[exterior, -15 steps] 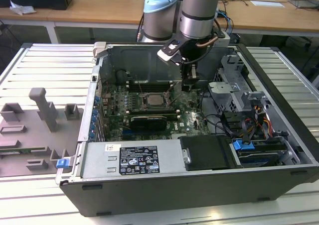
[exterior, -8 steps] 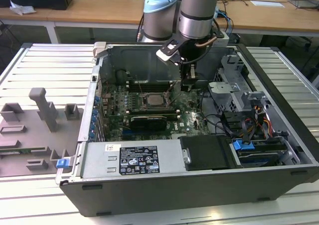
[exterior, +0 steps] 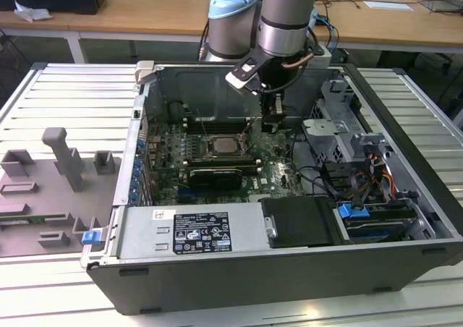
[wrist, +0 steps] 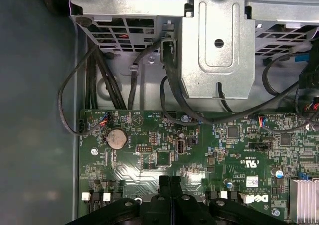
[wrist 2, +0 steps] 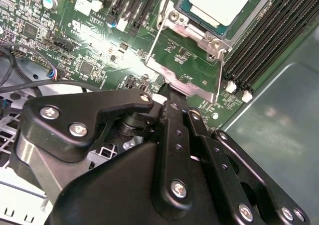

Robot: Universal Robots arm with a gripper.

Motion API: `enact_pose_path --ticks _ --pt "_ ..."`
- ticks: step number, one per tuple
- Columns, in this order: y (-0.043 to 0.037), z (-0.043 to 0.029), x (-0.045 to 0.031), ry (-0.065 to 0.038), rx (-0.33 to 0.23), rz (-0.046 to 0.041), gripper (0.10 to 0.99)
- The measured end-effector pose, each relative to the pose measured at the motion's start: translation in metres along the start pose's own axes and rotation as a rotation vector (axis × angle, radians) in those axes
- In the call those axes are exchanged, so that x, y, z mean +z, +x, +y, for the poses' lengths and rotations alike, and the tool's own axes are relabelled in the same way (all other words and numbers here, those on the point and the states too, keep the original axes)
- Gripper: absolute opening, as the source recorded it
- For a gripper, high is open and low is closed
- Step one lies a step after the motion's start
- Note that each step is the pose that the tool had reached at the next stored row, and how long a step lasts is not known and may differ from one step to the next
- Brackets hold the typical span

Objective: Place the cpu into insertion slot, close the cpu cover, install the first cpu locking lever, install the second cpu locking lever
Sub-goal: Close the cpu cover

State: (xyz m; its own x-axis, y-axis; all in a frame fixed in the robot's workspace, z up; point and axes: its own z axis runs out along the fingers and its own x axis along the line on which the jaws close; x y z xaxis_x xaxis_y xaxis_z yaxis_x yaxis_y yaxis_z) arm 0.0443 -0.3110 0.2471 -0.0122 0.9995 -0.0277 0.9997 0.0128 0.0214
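Cables (exterior: pixel 312 176) near end effector (exterior: pixel 272 123)

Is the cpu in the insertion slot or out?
In. In the second wrist view the cpu lies flat, pale top up, inside the metal rim of the insertion slot.

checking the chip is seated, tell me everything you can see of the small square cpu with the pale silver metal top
The small flat square cpu has a smooth pale silver-grey metal top with a narrow greenish border showing around it. It lies flat and level on the green circuit board, seated inside a thin silvery metal frame that runs along its edges. The picture's edge cuts off part of it in the second wrist view. The black gripper is apart from it and does not touch it.
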Motion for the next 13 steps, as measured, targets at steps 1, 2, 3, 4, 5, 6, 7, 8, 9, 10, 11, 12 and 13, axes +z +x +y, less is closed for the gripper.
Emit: enact_pose_path --ticks 1,2,3,4,5,6,7,8,9,10,11,12,13 --pt "0.0000 -0.0003 0.0000 0.000 0.000 0.0000 0.106" --pt "0.0000 -0.0008 0.0000 0.000 0.000 0.0000 0.106" --pt "0.0000 -0.0012 0.0000 0.000 0.000 0.0000 0.106" --pt "0.0000 -0.0017 0.0000 0.000 0.000 0.0000 0.106" --pt "0.0000 -0.0020 -0.0001 0.000 0.000 -0.0001 0.106" --pt "0.0000 -0.0022 -0.0001 0.000 0.000 0.0000 0.106" --pt "0.0000 -0.0026 -0.0001 0.000 0.000 0.0000 0.106" --pt "0.0000 -0.0029 -0.0001 0.000 0.000 0.0000 0.106" --pt "0.0000 -0.0032 -0.0001 0.000 0.000 0.0000 0.106" --pt "0.0000 -0.0034 -0.0001 0.000 0.000 0.0000 0.106" --pt "0.0000 -0.0035 -0.0001 0.000 0.000 0.0000 0.106" --pt "0.0001 -0.0038 -0.0001 0.000 0.000 0.0000 0.106" --pt "0.0000 -0.0040 -0.0001 0.000 0.000 0.0000 0.106"
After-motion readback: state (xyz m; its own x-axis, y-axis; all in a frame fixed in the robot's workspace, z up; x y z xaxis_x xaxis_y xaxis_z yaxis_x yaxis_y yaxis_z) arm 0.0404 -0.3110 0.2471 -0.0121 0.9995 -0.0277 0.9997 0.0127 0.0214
